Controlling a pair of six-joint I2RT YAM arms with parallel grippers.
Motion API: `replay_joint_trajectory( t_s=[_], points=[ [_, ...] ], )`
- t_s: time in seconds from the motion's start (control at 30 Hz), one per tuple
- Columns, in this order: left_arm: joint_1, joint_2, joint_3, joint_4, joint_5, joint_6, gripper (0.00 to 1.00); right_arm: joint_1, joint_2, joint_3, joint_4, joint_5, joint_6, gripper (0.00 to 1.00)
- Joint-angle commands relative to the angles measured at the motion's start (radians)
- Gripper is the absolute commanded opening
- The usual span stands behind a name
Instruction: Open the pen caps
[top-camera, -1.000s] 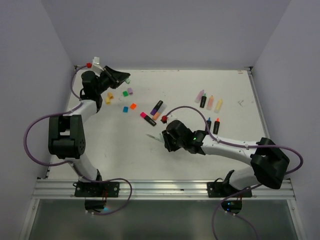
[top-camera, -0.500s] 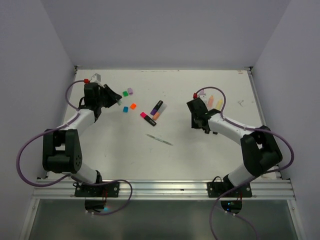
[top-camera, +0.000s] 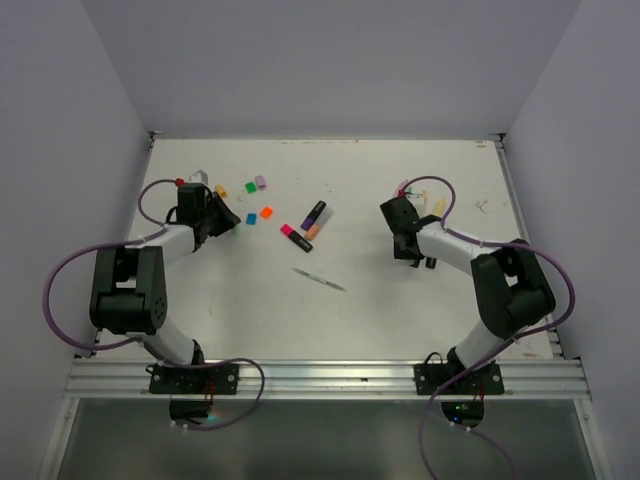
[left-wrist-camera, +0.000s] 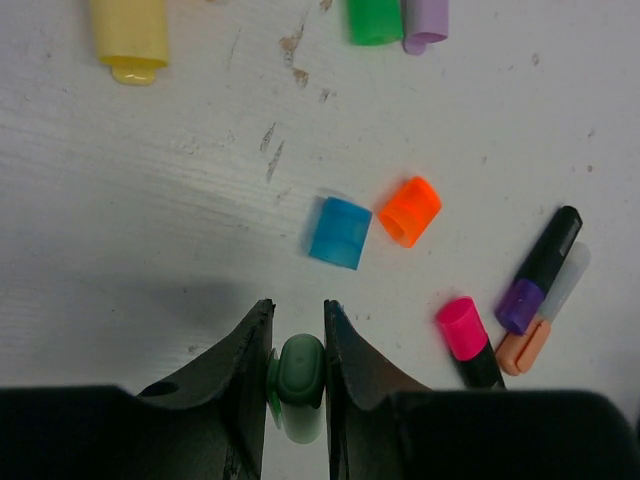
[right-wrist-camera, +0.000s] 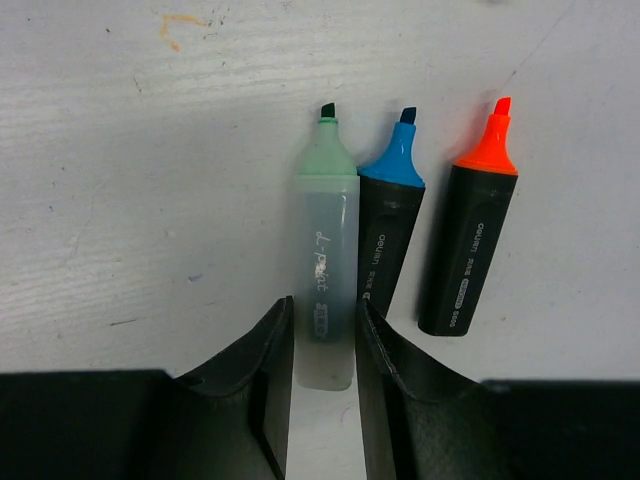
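A scuffed white table (top-camera: 250, 300) sits boxed in by plain pale lavender walls (top-camera: 300, 70). The left arm folds back on itself towards the far left, with the left gripper (top-camera: 222, 217) low over the table just beside a scatter of loose caps. The right arm bends sharply at the elbow, and the right gripper (top-camera: 412, 252) is down among the uncapped pens on the right. A thin silvery stick (top-camera: 319, 279) lies alone between the two arms.

From the left wrist, the black fingers clench a dark green cap (left-wrist-camera: 300, 370), rounded and glossy, just above the scratched, grainy paint. Ahead lie a blue cap (left-wrist-camera: 340, 232) and an orange cap (left-wrist-camera: 410, 211), close together but apart. Farther off are a yellow cap (left-wrist-camera: 129, 35), a bright green cap (left-wrist-camera: 375, 20) and a lilac cap (left-wrist-camera: 426, 22). A pink cap (left-wrist-camera: 463, 328) and a purple cap (left-wrist-camera: 520, 305) sit on black barrels to the right.

From the right wrist, the fingers press both sides of a pale green highlighter (right-wrist-camera: 325, 290), translucent and uncapped, lying flat. A blue-tipped pen (right-wrist-camera: 385, 240) touches it, and an orange-tipped pen (right-wrist-camera: 468, 250) lies just beyond, both matte black.
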Motion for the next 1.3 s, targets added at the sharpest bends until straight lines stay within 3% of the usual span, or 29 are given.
replay_joint_trajectory(
  t_s=[0.0, 0.23, 0.3, 0.33, 0.43, 0.6, 0.73, 0.83, 0.97, 1.27],
  points=[
    [0.002, 0.055, 0.026, 0.024, -0.027, 0.045, 0.00, -0.001, 0.008, 0.016, 0.002, 0.038, -0.003, 0.10],
    [0.002, 0.128, 0.070, 0.026, -0.013, 0.059, 0.00, 0.010, -0.018, 0.032, 0.030, -0.011, -0.032, 0.41],
    [0.002, 0.148, 0.087, 0.014, -0.019, 0.065, 0.01, 0.033, -0.032, 0.050, 0.030, -0.005, -0.048, 0.44],
    [0.004, 0.151, 0.092, 0.011, -0.024, 0.068, 0.05, 0.040, -0.031, 0.061, 0.027, 0.001, -0.056, 0.51],
    [0.004, 0.164, 0.105, 0.004, -0.028, 0.068, 0.19, 0.080, -0.014, 0.120, 0.001, 0.031, -0.068, 0.58],
    [0.006, 0.162, 0.112, -0.009, -0.045, 0.065, 0.36, 0.218, 0.011, 0.236, 0.036, 0.043, -0.157, 0.60],
    [0.006, 0.161, 0.112, -0.028, -0.073, 0.065, 0.54, 0.264, 0.081, 0.320, 0.111, -0.206, -0.200, 0.60],
    [0.006, 0.147, 0.113, -0.040, -0.078, 0.060, 0.60, 0.278, 0.155, 0.413, 0.124, -0.311, -0.200, 0.56],
    [0.006, 0.092, 0.115, -0.058, -0.090, 0.045, 0.63, 0.309, 0.291, 0.536, 0.127, -0.428, -0.240, 0.52],
    [0.004, -0.109, 0.079, -0.051, -0.029, 0.023, 0.67, 0.367, 0.416, 0.636, 0.147, -0.459, -0.288, 0.53]
  ],
)
